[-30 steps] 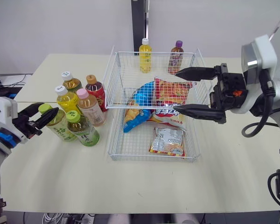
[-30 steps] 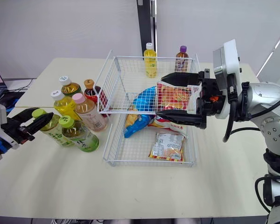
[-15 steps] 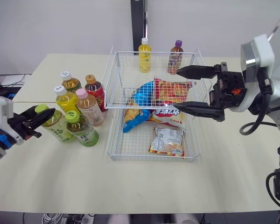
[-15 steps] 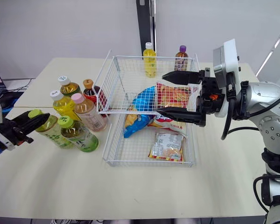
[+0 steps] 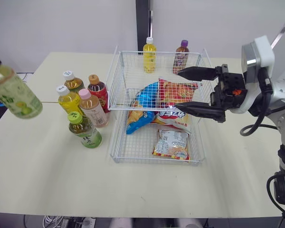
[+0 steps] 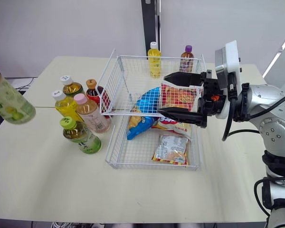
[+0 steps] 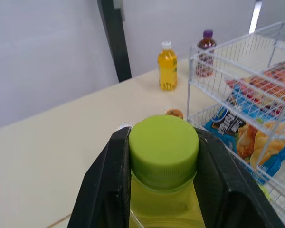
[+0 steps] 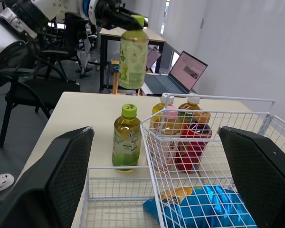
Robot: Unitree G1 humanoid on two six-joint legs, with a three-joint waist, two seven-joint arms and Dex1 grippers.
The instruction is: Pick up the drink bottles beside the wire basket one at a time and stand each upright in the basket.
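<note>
A green-capped tea bottle [image 5: 14, 92] hangs in the air above the table's left part, tilted. My left gripper [image 7: 164, 142] is shut on its neck just under the cap, and the right wrist view shows this hold on the bottle [image 8: 132, 57] too. Several more bottles stand left of the wire basket [image 5: 156, 160]: a green-capped one [image 5: 85, 130], a pink-capped one [image 5: 91, 108], a red-labelled one [image 5: 98, 91] and two white-capped ones [image 5: 68, 99]. My right gripper [image 5: 176, 91] hovers open over the basket's right half with nothing between its fingers.
Snack bags lie in the basket: a blue one [image 5: 141, 111], a red one [image 5: 176, 95], a small packet [image 5: 171, 145]. A yellow bottle [image 5: 149, 55] and a purple-capped bottle [image 5: 181, 57] stand behind the basket. A laptop [image 8: 180, 71] sits off the table's left.
My left gripper closed on the green-capped bottle that stood nearest the left edge and lifted it up, off the table. The right gripper has hardly moved.
</note>
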